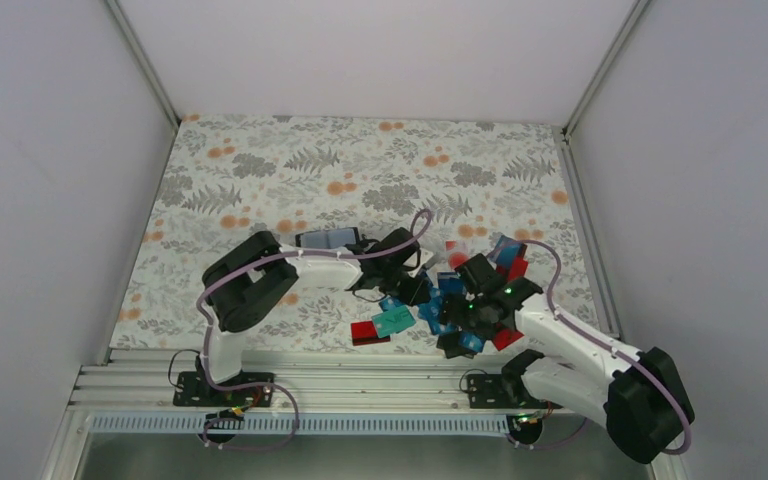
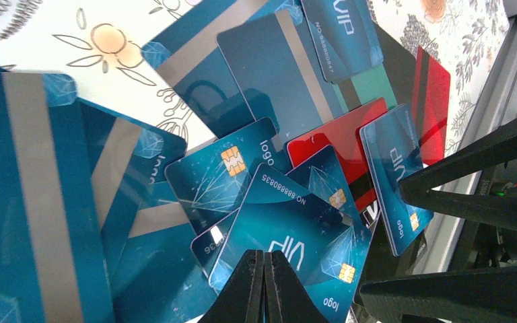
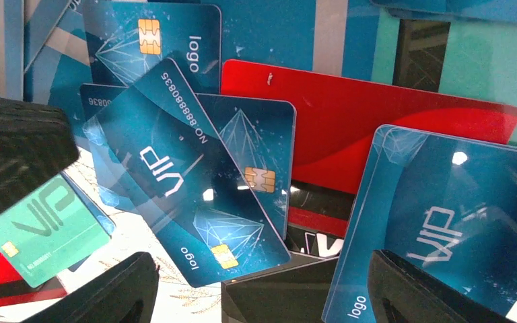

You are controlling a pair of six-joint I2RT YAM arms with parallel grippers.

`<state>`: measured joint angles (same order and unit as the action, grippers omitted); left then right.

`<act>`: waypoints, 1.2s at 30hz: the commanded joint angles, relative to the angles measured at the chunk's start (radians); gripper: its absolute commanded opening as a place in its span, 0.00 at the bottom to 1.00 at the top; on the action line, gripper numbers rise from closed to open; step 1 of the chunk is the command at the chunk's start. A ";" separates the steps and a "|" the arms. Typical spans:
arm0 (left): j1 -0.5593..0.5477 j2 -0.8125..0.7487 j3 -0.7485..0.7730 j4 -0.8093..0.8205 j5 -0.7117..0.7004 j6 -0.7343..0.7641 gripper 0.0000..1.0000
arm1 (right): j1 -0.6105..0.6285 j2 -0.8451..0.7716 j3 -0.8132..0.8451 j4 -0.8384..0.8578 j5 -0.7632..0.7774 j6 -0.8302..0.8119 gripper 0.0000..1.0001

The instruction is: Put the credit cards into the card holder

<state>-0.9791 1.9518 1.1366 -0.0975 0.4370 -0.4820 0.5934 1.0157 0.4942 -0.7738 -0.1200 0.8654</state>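
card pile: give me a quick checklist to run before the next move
1. Left gripper shut: ok.
2. A card pinched in it: cannot tell; it is closed right at a blue VIP card.
3. Right gripper open: ok.
4. Grippers apart from each other: not ok, both crowd the same heap of credit cards.
5. Card holder in sight, apart from the heap: ok.
6. Card holder open for loading: cannot tell.

Glossy plastic credit cards lie on a matt, floral-printed cloth.
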 commanded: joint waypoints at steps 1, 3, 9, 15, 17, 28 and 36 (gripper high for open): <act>-0.008 0.029 0.030 -0.036 0.013 0.025 0.02 | -0.034 -0.032 -0.015 0.041 -0.040 0.006 0.79; -0.010 0.041 0.034 -0.050 -0.013 0.027 0.02 | -0.045 -0.036 -0.022 0.058 -0.064 -0.003 0.79; -0.012 0.093 0.043 -0.063 -0.033 0.030 0.02 | -0.068 -0.017 -0.065 0.132 -0.153 -0.024 0.79; -0.014 0.101 0.031 -0.076 -0.073 0.021 0.02 | -0.085 0.008 -0.098 0.193 -0.189 -0.038 0.78; -0.014 0.104 0.027 -0.077 -0.075 0.020 0.02 | -0.090 0.013 -0.106 0.212 -0.213 -0.039 0.77; -0.022 0.015 0.004 -0.103 -0.120 0.016 0.02 | -0.095 0.002 -0.114 0.187 -0.264 -0.071 0.74; -0.023 -0.067 0.002 -0.151 -0.186 0.005 0.03 | -0.096 0.054 -0.130 0.253 -0.330 -0.102 0.71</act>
<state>-0.9966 1.9320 1.1496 -0.2096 0.3038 -0.4755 0.5022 1.0492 0.3950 -0.5167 -0.4427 0.7879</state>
